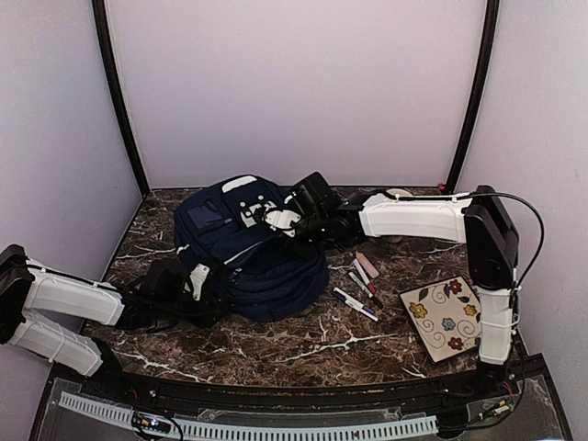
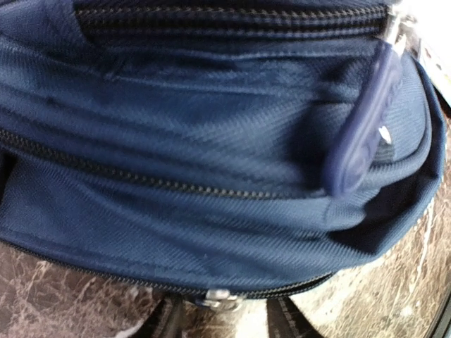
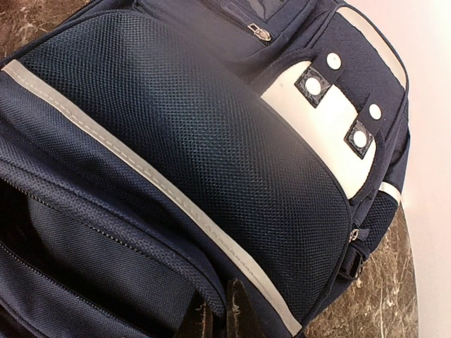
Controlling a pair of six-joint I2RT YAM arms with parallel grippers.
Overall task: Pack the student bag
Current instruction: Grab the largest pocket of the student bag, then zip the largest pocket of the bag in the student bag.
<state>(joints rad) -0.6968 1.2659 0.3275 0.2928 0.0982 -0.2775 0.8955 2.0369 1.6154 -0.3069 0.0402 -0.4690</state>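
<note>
The student bag (image 1: 248,253), navy blue with a white patch (image 3: 331,130) and a pale diagonal stripe (image 3: 169,190), lies in the middle of the marble table. My right gripper (image 3: 220,317) is shut on the fabric rim of the bag's open zip pocket, near the bag's top (image 1: 280,223). My left gripper (image 2: 227,320) sits low at the bag's near-left side (image 1: 193,283). Its dark fingers (image 2: 168,322) stand apart on either side of a silver zip pull (image 2: 220,299) on the bag's lowest zip, without touching it. A blue rubber zip tag (image 2: 363,120) hangs higher up.
Right of the bag lie several marker pens (image 1: 360,292) and a pinkish eraser (image 1: 367,265). A cream flowered pouch (image 1: 444,317) lies at the right, by the right arm's base.
</note>
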